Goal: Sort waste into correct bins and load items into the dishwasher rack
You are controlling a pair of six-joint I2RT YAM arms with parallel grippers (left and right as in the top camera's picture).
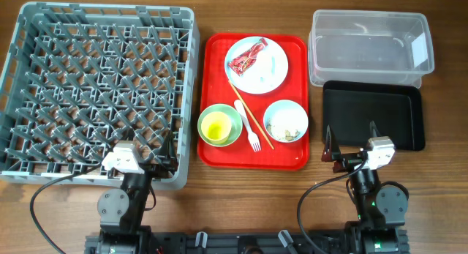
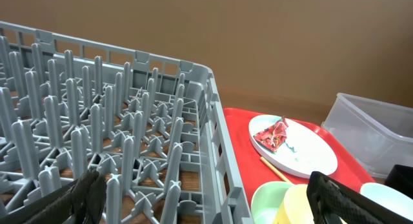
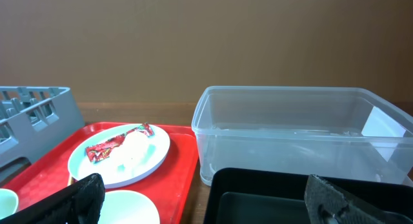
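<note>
The red wrapper (image 1: 247, 58) lies on the pale-blue plate (image 1: 257, 65) at the back of a red serving tray (image 1: 216, 153). The yellow cup (image 1: 216, 124) sits in the light green bowl (image 1: 221, 140). The pale blue bowl (image 1: 286, 121) holds crumbly scraps (image 1: 287, 130). A chopstick (image 1: 251, 116) and white fork (image 1: 248, 127) lie between the bowls. The grey rack (image 1: 99, 93) is at left. The clear tub (image 1: 369, 47) and black tray (image 1: 374, 117) are at right. My left gripper (image 1: 142, 150) is open over the rack's near right corner. My right gripper (image 1: 352, 140) is open over the black tray's near edge.
The wooden table (image 1: 439, 173) shows along the front and right. In the left wrist view the rack (image 2: 116, 146) fills the left, the plate (image 2: 293, 145) lies to the right. In the right wrist view the tub (image 3: 290, 133) stands behind the black tray (image 3: 258, 192).
</note>
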